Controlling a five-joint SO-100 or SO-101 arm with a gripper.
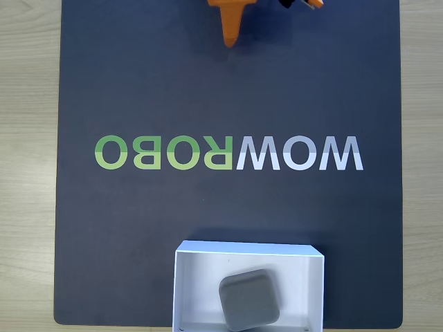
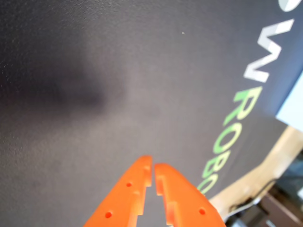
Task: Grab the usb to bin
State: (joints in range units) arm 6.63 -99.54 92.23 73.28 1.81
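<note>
Usb (image 1: pixel 249 299): lies inside bin (image 1: pixel 181 290), apparently delivered. Tool (image 2: pixel 153 166): tips together, nothing held, parked far across the mat (image 1: pixel 138 83).

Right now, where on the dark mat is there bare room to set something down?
The widest bare stretch lies between the orange tool at the fixed view's top edge and the WOWROBO lettering. A narrower band runs between the lettering and the white bin; mat is also bare either side of the bin. The bin itself is crowded by the grey usb.
</note>
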